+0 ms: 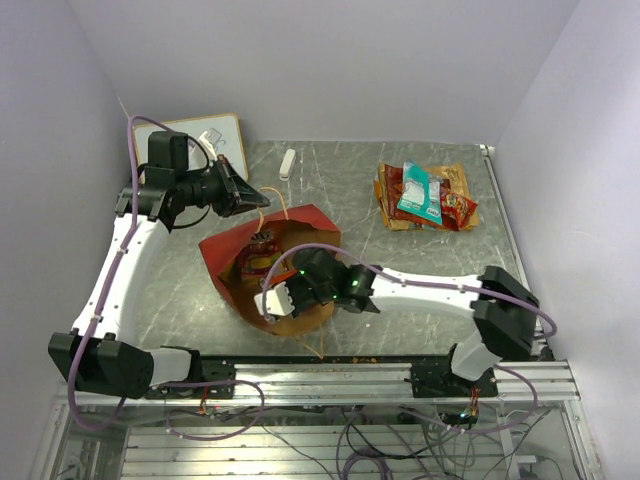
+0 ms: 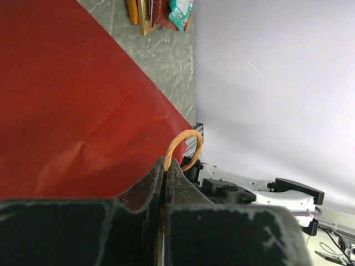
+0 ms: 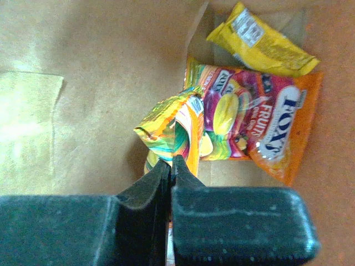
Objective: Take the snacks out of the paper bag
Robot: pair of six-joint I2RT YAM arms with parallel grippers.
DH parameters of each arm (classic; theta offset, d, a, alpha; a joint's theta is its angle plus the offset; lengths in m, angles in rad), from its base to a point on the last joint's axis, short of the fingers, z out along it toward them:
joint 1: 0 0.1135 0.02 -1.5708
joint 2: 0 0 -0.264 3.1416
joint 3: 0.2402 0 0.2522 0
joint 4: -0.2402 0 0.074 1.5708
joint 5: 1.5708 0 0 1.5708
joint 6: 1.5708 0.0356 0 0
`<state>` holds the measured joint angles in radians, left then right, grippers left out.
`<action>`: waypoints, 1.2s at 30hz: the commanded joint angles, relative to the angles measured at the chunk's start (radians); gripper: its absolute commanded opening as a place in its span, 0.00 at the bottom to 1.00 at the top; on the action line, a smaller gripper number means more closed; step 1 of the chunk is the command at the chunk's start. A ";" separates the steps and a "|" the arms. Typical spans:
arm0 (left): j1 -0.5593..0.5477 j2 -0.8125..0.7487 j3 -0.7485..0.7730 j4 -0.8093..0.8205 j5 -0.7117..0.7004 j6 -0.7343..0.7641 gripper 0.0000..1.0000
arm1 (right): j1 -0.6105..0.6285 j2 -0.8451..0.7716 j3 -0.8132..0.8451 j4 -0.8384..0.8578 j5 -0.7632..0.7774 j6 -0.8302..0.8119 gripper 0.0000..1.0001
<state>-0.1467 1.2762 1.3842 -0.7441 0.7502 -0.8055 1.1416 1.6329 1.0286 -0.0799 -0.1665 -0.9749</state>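
Right gripper is clamped on a crumpled striped snack packet inside paper bag for extraction; cord handle is pinched by left gripper, presumably steadying the bag.

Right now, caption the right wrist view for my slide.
Inside the paper bag, the right gripper pinches a crumpled packet; an orange packet and a yellow packet lie nearby.

Red paper bag, brown inside; orange, yellow packets; grey marbled table.
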 commanded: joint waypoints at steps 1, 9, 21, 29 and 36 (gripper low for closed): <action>0.004 0.009 0.007 0.057 0.036 -0.005 0.07 | -0.001 -0.153 0.030 -0.095 -0.099 0.149 0.00; 0.003 0.032 -0.011 0.122 0.048 -0.018 0.07 | 0.003 -0.402 0.046 -0.200 -0.087 0.415 0.00; 0.004 0.014 -0.064 0.186 0.041 -0.054 0.07 | 0.001 -0.760 0.122 -0.271 0.186 0.573 0.00; 0.003 -0.002 -0.056 0.143 0.033 -0.033 0.07 | 0.000 -0.781 0.066 -0.027 0.758 0.506 0.00; 0.004 -0.012 -0.064 0.133 0.029 -0.035 0.07 | -0.195 -0.659 0.055 0.053 0.910 0.641 0.00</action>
<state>-0.1467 1.2881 1.3197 -0.6090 0.7704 -0.8524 1.0904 0.9264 1.0767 -0.1116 0.6029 -0.4603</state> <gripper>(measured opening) 0.081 0.005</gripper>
